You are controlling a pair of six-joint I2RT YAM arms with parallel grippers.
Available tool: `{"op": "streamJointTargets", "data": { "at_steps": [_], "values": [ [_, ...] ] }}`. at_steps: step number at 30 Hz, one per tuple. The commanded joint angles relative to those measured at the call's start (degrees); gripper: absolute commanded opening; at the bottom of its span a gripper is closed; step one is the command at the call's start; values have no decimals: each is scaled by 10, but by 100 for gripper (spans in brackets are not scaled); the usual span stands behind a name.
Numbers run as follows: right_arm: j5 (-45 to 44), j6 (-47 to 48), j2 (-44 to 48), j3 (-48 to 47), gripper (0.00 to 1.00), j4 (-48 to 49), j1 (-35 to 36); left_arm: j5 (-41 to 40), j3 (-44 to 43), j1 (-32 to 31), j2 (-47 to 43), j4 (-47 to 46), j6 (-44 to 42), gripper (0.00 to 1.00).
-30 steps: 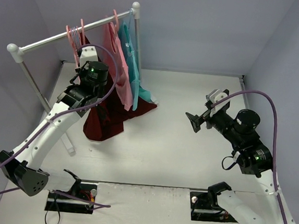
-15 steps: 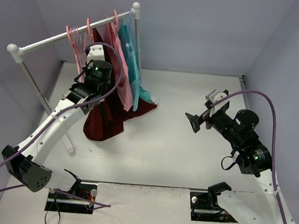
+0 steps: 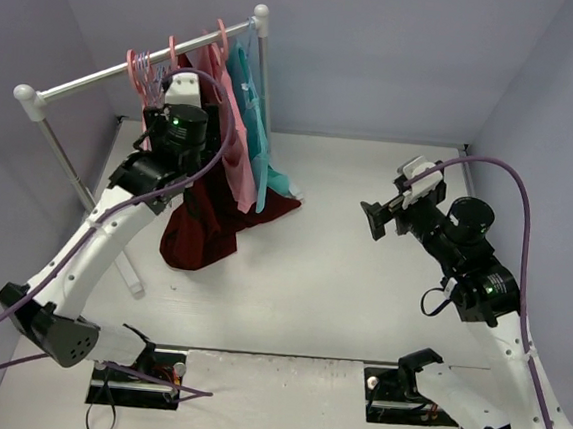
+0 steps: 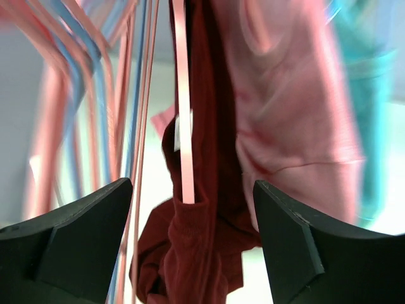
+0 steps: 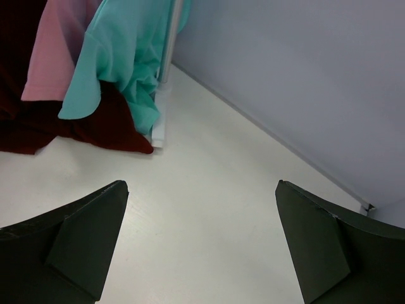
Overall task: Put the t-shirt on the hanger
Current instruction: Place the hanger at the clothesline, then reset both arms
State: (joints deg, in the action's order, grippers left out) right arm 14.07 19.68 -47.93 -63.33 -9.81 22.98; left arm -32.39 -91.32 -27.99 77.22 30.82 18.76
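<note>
Lavender walls, white table, metal rail

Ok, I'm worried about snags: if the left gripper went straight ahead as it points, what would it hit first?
Likely the salmon-pink hanger, centred ahead of the open left gripper, with the maroon t-shirt beside and below it; which comes first is unclear.

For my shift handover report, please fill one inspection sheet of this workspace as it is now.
Surface: white table, bare in the middle.
Job's things: t-shirt hangs below the rail, the hanger running into its fabric; lower end lies on the table.
Clutter: pink garment, teal garment, spare hangers, all on the rail.
Grippers: left gripper open around the hanger, not gripping; right gripper open, empty.
Cables: purple cable looping along each arm.
Surroundings: plain walls; nothing else seen.
</note>
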Motion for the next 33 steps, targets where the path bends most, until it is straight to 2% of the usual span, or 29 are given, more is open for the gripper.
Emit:
{"op": "streamJointTargets", "data": {
  "at_steps": [1,6,8,10,17,24,30,33],
  "values": [
    [-71,-2,-14,-58,100,53,4,88,-95,3,-81,37,-59,73],
    [-251,-58,-45,-84,100,62,3,158,-109,3,-146,97,-113,73],
    [-377,-94,-57,-96,100,64,1,156,-105,3,-197,135,-134,73],
    [-423,-92,-57,-96,100,64,-2,134,-95,4,-222,155,-150,73],
    [-489,-122,-13,-56,100,66,-9,47,-36,4,-332,224,-168,75],
    [-536,-177,105,33,100,66,-9,12,52,3,-439,260,-125,76],
    [-556,-211,172,82,100,63,-8,-47,86,3,-481,280,-106,76],
    [-568,-215,194,91,100,62,-8,-44,86,3,-485,282,-102,76]
  ]
}}
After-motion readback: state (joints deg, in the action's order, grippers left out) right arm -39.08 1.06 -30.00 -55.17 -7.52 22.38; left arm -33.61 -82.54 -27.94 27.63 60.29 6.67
